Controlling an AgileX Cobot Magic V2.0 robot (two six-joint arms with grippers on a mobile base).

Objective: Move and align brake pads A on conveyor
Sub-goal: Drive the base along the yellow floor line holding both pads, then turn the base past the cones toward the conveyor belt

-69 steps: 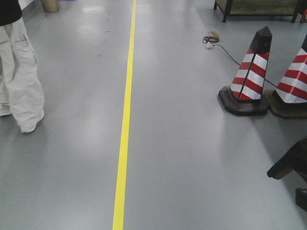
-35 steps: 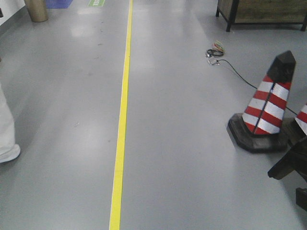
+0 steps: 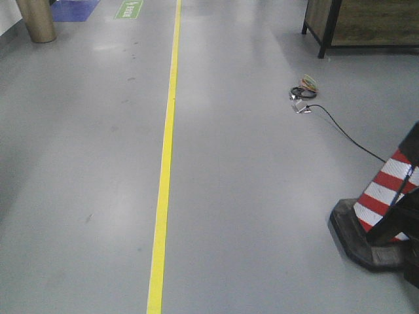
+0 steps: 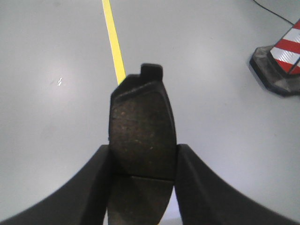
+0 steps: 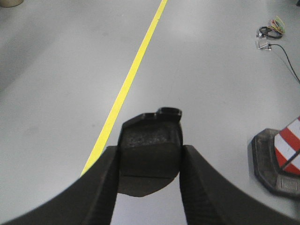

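Riding between the fingers of each claw, two of the brake pads A are up off the floor: one pad (image 4: 142, 140) stands on end in the left claw (image 4: 142, 161), gripped across its narrow waist with its small end tab pointing away from the wrist, and a second pad (image 5: 150, 152) lies foreshortened in the right claw (image 5: 149, 164), likewise clenched by its sides with a tab at the far end. Holding each by the long edges likely leaves the flat faces free to be laid down squarely and lined up. The other pads are not in view, and neither is the conveyor; all three views show only grey floor (image 3: 262, 196), so the robot appears to be in transit with its load. A yellow line (image 3: 163, 170) runs up the floor ahead, a red-and-white cone (image 3: 386, 203) stands close on the right, and a cable (image 3: 344, 131) trails past it, a snag risk for the base
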